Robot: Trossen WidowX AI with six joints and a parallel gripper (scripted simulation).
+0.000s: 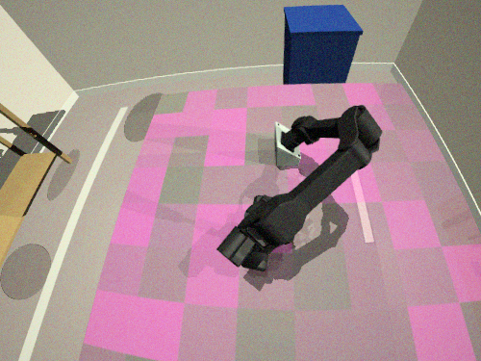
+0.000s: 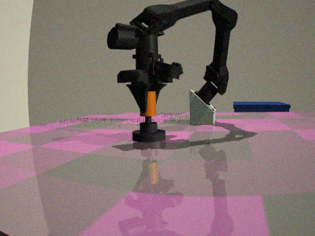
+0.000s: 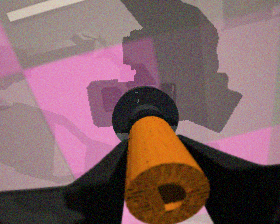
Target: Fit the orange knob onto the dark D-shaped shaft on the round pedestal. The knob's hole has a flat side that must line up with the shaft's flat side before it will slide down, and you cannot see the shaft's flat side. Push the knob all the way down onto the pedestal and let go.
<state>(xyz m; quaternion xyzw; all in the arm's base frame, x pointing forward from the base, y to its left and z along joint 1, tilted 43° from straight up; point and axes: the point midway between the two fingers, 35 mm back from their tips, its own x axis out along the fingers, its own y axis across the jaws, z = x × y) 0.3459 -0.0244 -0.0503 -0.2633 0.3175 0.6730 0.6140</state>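
The orange knob (image 2: pixel 152 104) (image 3: pixel 154 145) is upright between the fingers of my gripper (image 2: pixel 148 108), which is shut on it. In the wrist view its top face shows a dark hole with a flat edge. The dark round pedestal (image 2: pixel 148 135) (image 3: pixel 122 116) stands directly below. A short length of the dark shaft (image 2: pixel 148 119) shows between the knob's lower end and the pedestal's raised collar, so the knob's lower end is only a little above the collar. Whether the shaft's tip is inside the hole cannot be told. The arm hides knob and pedestal in the top view.
The arm's pale wedge-shaped base (image 1: pixel 288 159) (image 2: pixel 201 113) stands behind the pedestal, to its right in the exterior view. A blue cabinet (image 1: pixel 317 48) (image 2: pixel 261 106) is farther back. A wooden piece of furniture (image 1: pixel 24 180) is at the left edge of the top view.
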